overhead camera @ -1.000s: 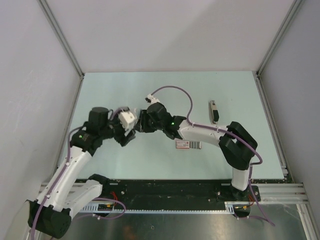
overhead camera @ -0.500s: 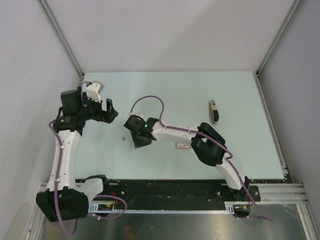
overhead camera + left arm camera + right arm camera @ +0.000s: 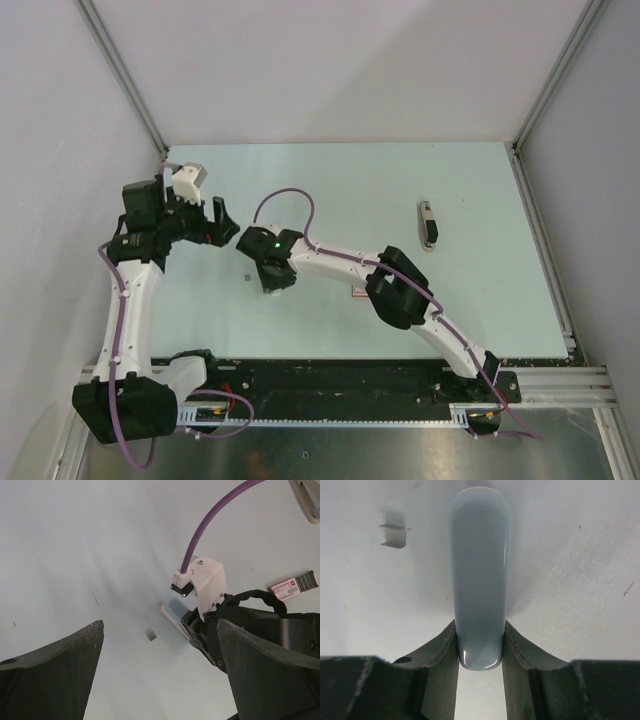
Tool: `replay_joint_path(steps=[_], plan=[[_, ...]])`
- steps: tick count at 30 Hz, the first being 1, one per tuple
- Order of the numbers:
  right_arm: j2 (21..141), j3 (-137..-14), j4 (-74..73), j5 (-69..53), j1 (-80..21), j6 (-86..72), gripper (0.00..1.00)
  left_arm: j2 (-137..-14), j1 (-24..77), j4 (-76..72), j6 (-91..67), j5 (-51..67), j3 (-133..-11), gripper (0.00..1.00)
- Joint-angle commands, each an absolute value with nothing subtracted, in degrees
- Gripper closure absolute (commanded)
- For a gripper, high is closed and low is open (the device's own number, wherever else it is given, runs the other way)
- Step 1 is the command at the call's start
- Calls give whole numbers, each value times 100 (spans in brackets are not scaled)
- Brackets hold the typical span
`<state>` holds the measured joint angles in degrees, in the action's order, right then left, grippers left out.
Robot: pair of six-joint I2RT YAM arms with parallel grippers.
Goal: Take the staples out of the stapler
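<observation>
Slim pale-blue plastic stapler point(image 3: 480, 575), left of the surface's centre, pinched at one end between the jaws of the right gripper point(image 3: 480, 642). The short grey metal strip of staples point(image 3: 393, 535) now lies free just beside it. The left gripper point(image 3: 224, 224), a second ago meeting the right, has withdrawn toward the left edge, jaws spread and empty. Unloading appears essentially complete. Bare surface extends to the far edge; a flat red-and-white block point(image 3: 295, 585) lies to the right.

Bright, even diffuse light, soft faint shadows, mild sheen along the stapler point(image 3: 480, 575)
</observation>
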<state>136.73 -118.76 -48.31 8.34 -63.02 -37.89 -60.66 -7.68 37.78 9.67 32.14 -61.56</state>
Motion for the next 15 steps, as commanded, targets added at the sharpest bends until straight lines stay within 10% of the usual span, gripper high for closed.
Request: replay_joint_path(steps=[1, 15], plan=[[14035, -12324, -4956, 817, -6363, -4043, 62, -5889, -798, 3653, 709, 3272, -6072, 1], [12964, -12189, -4859, 701, -6224, -3866, 22, -6035, -776, 3568, 569, 3382, -6043, 1]])
